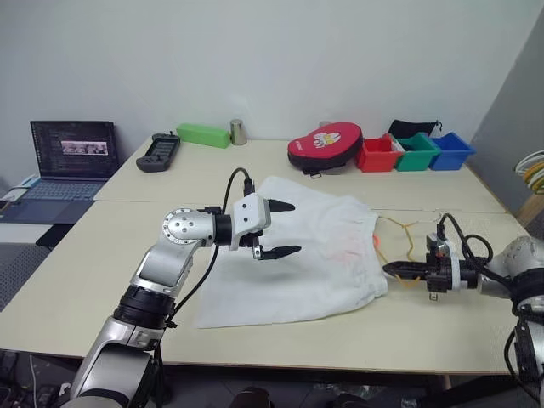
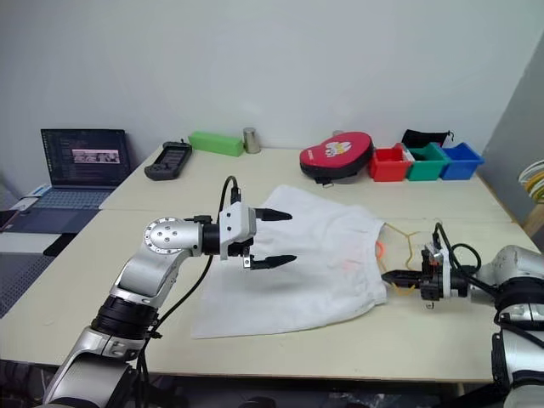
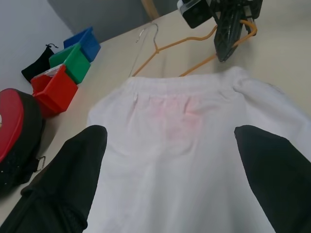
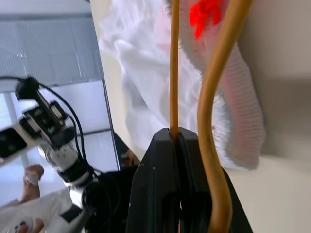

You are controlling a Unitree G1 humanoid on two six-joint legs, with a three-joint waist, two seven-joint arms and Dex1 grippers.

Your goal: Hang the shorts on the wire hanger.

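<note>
Right gripper [image 1: 393, 269] clenched on hanger [image 3: 187, 46] wire, right of shorts [image 1: 297, 255]; left gripper [image 1: 285, 228] released above. Shorts unhung, flat on table [image 1: 102, 280].

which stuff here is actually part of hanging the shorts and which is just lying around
Part of the job:
- shorts, spread flat on the table
- wire hanger, beside the waistband
- right pincer, shut on the wire hanger
- left pincer, open above the shorts

Just lying about:
- laptop
- red, green and blue bins
- red case
- green box
- black controller
- metal cup
</note>
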